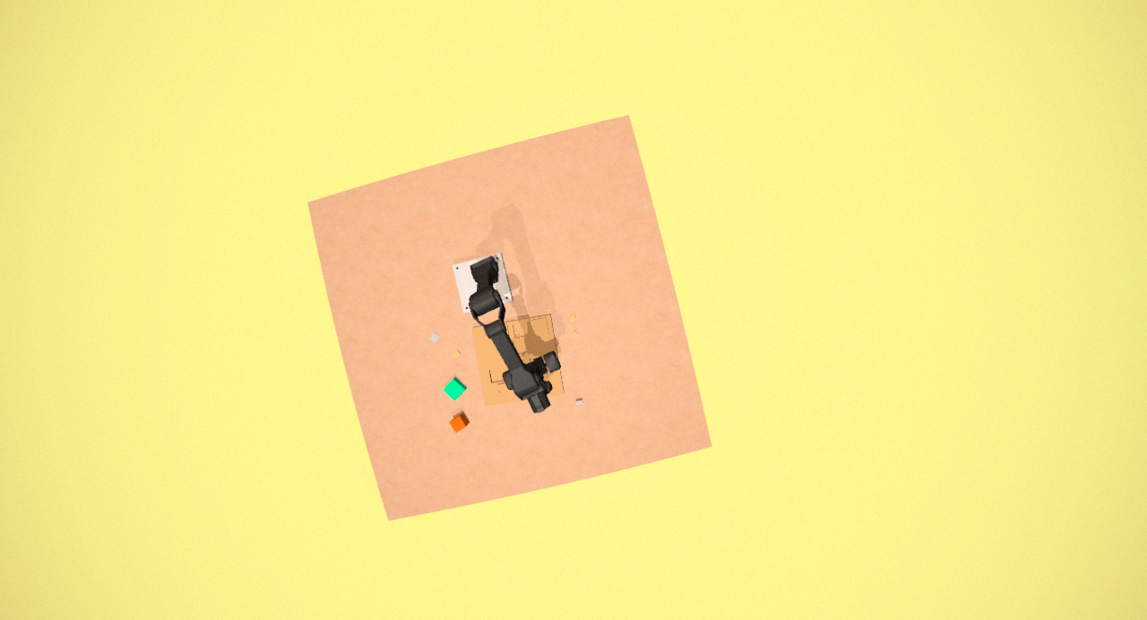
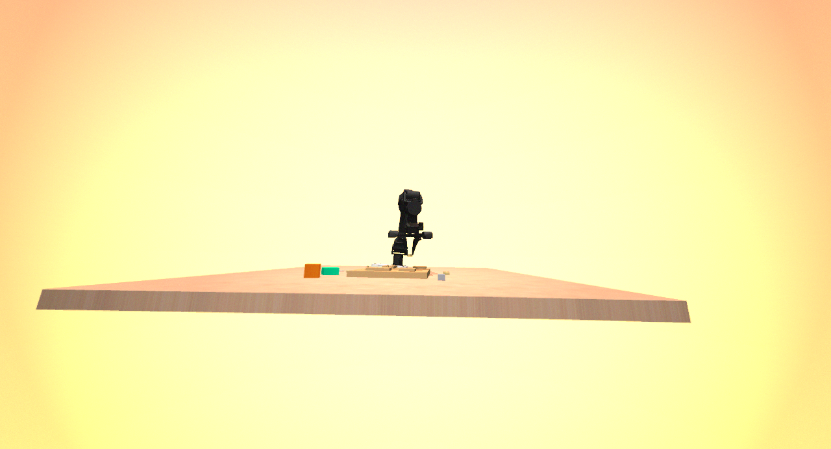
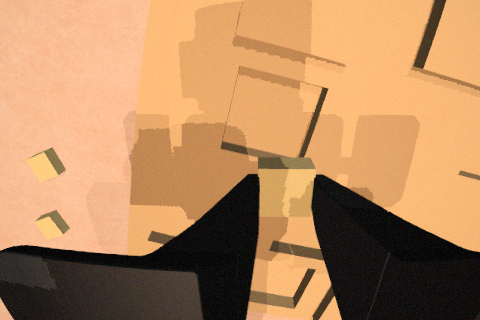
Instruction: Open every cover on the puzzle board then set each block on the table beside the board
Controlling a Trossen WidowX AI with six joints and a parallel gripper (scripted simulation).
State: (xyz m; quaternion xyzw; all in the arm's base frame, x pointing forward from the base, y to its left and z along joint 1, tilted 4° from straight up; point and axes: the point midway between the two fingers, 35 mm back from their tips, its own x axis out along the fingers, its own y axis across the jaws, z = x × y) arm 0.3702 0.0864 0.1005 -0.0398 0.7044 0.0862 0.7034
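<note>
My gripper [image 2: 410, 254] [image 3: 284, 186] is shut on a small pale yellow block [image 3: 285, 192]. It holds the block above the tan puzzle board [image 1: 488, 351] [image 2: 387, 274] [image 3: 380, 10]. In the top view the arm hides the fingers and part of the board. A square outline with dark edges [image 3: 315, 122] shows just beyond the held block; I cannot tell whether it is a well or a cover. Two yellow blocks [image 1: 573, 318] [image 3: 42, 166] lie on the table to the board's right in the top view. Another yellow block [image 1: 458, 353] lies off its left side.
A green block [image 1: 454, 389] [image 2: 330, 270] and an orange block [image 1: 459, 423] [image 2: 311, 270] stand left of the board. A small grey block [image 1: 434, 337] lies behind them. Another grey block [image 1: 579, 401] [image 2: 441, 277] lies off the board's front right. The white base plate [image 1: 460, 283] is behind the board.
</note>
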